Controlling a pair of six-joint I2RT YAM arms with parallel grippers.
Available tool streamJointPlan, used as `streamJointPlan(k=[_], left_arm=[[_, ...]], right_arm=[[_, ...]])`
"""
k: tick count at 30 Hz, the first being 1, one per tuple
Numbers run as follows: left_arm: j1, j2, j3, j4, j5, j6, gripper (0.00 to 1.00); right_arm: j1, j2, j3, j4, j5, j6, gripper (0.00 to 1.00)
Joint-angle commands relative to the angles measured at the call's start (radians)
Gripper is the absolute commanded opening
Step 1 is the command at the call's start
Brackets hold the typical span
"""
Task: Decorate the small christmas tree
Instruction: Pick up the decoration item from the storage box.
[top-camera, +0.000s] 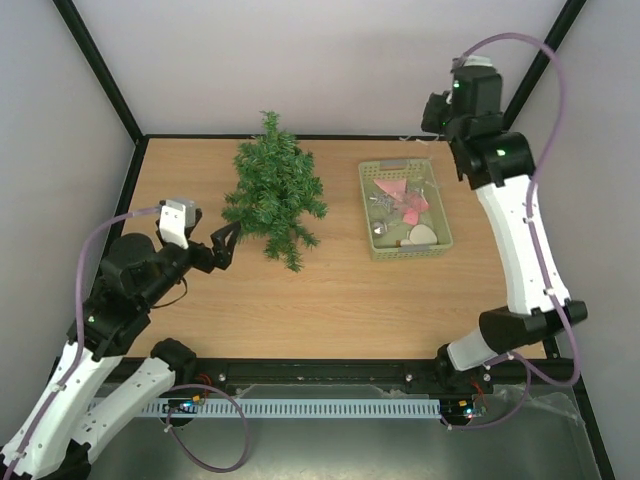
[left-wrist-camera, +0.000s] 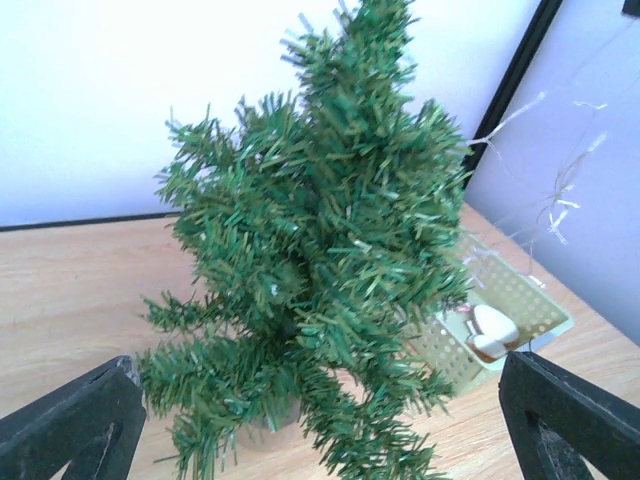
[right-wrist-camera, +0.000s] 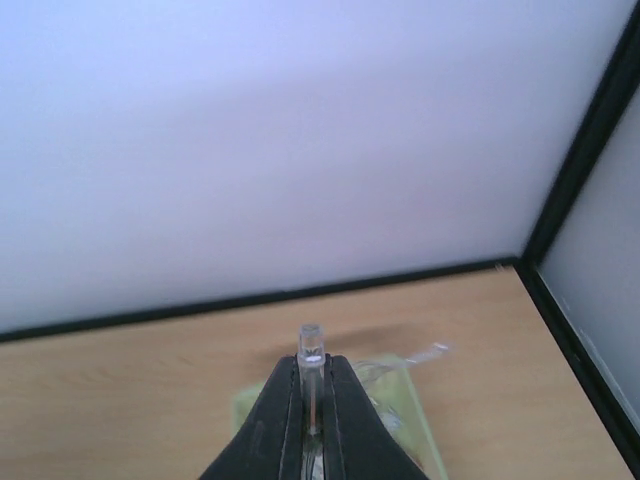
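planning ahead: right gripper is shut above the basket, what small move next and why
Probably swing the right gripper left toward the tree: it is shut on a light string that trails down to the basket, and the tree is bare.

Right wrist view: basket (right-wrist-camera: 428, 450) mostly hidden behind the jaws of the right gripper (right-wrist-camera: 311, 368); clear piece (right-wrist-camera: 311, 340) pinched there, a small bulb of the light string. Left wrist view: small christmas tree (left-wrist-camera: 320, 250) tip cut off at top; base mostly buried under branches.
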Motion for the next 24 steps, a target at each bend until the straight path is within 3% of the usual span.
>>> streamJointPlan(k=[1, 7, 14, 20, 24], left_arm=[[0.001, 0.035, 0.075, -0.044, 0.074, 0.012, 0.97], [0.001, 0.080, 0.135, -0.046, 0.198, 0.038, 0.93], [0.001, 0.119, 0.193, -0.042, 0.358, 0.054, 0.90], [0.001, 0.114, 0.212, -0.001, 0.488, -0.005, 0.89], [0.001, 0.100, 0.188, 0.021, 0.557, -0.030, 0.89]], right_arm=[[0.017, -0.054, 0.117, -0.061, -0.125, -0.011, 0.02], [0.023, -0.083, 0.325, -0.079, -0.235, 0.013, 0.02], [0.024, -0.186, 0.320, 0.095, -0.543, 0.117, 0.02], [0.023, -0.288, 0.179, 0.264, -0.843, 0.316, 0.02], [0.024, -0.378, -0.037, 0.442, -0.993, 0.472, 0.02]])
